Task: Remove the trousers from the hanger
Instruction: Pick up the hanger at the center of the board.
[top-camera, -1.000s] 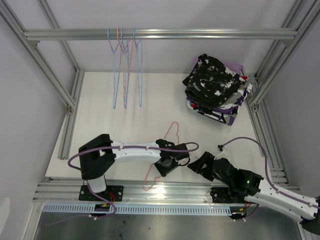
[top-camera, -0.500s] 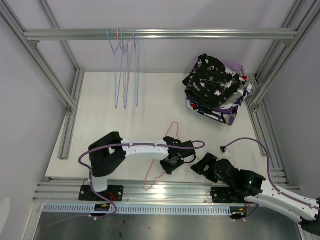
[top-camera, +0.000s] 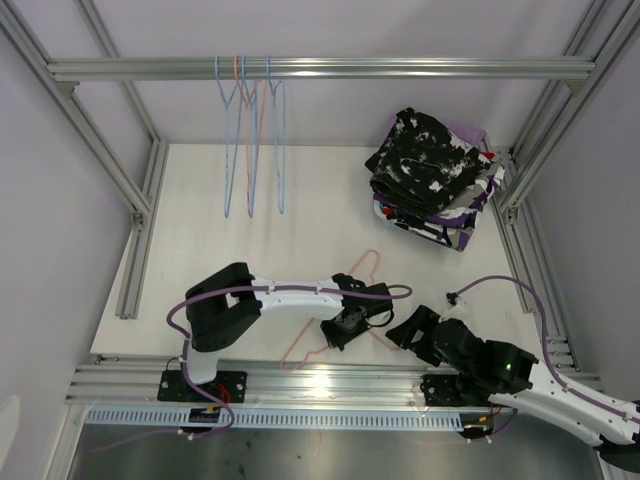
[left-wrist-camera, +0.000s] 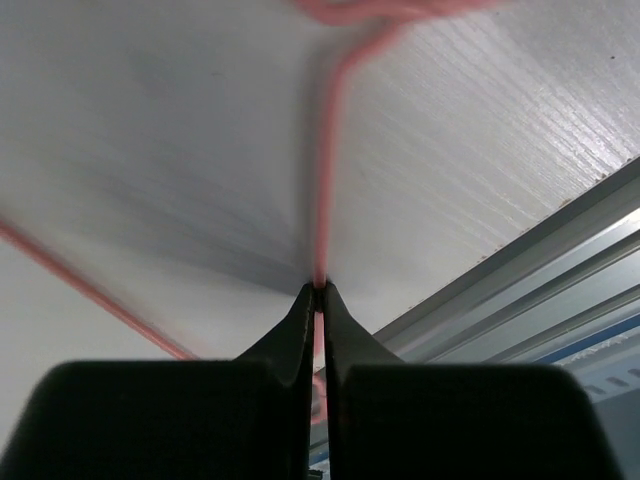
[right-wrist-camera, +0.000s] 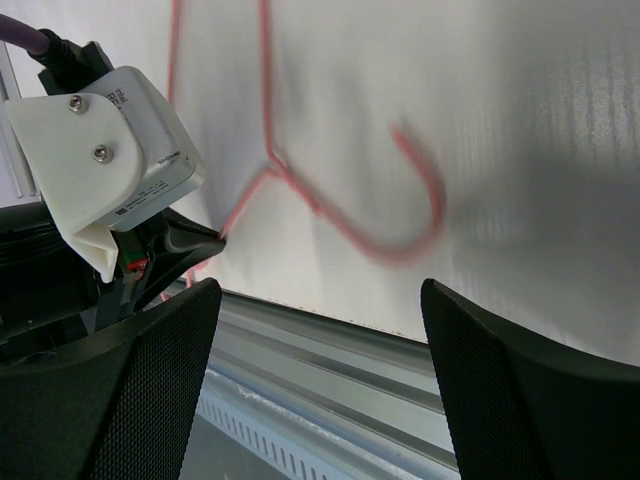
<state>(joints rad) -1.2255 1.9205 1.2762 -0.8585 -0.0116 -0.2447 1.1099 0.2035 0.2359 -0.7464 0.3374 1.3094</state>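
The trousers lie folded in a pile at the table's back right, none on a hanger. The black pair with white blotches (top-camera: 425, 160) is on top, the purple-white-black print (top-camera: 455, 228) below, with a lilac edge (top-camera: 468, 133) behind; the teal pair is hidden. A bare pink wire hanger (top-camera: 371, 254) lies on the table near the front. My left gripper (top-camera: 345, 325) is shut on its wire (left-wrist-camera: 325, 180). My right gripper (top-camera: 405, 333) is open and empty just right of it, with the hanger's hook (right-wrist-camera: 420, 200) ahead of its fingers (right-wrist-camera: 140, 390).
Several empty blue and pink hangers (top-camera: 250, 130) hang from the top rail (top-camera: 400, 68) at the back left. An aluminium frame rail (top-camera: 330, 382) runs along the table's near edge, close under both grippers. The left wrist's white camera housing (right-wrist-camera: 110, 150) shows at the left in the right wrist view.
My left gripper has dragged the pink hanger to the right, so its hook now lies closer to the right gripper. The right gripper has shifted slightly right.
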